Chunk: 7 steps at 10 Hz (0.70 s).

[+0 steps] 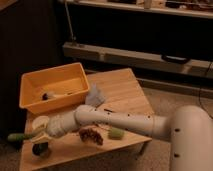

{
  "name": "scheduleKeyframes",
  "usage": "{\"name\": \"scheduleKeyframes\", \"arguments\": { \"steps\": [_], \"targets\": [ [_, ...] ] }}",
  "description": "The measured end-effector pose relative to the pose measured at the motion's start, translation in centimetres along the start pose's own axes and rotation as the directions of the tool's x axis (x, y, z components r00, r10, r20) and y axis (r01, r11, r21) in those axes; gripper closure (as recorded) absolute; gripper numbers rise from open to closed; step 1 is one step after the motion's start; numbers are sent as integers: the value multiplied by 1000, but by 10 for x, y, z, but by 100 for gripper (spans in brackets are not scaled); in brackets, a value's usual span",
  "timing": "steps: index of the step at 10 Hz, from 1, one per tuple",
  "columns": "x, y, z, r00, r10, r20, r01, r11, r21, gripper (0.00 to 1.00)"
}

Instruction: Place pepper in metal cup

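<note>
My gripper is at the front left corner of the wooden table, at the end of the white arm that reaches in from the right. It is shut on the pepper, a slim dark-green piece that sticks out to the left past the table's edge. The metal cup, small and dark, stands just in front of and below the gripper. A cream-white cup stands right behind the gripper, partly hidden by it.
A yellow bin holding small objects stands at the back left. A crumpled clear bag lies beside it. A brown clump and a stubby pale green piece lie near the front edge under the arm. Shelves stand behind the table.
</note>
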Motion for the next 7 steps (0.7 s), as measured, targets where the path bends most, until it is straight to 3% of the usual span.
{"name": "scheduleKeyframes", "arguments": {
  "steps": [2, 7],
  "targets": [
    [8, 4, 3, 1000, -7, -6, 7, 1000, -18, 100],
    [25, 6, 0, 1000, -18, -7, 18, 1000, -19, 100]
  ]
}}
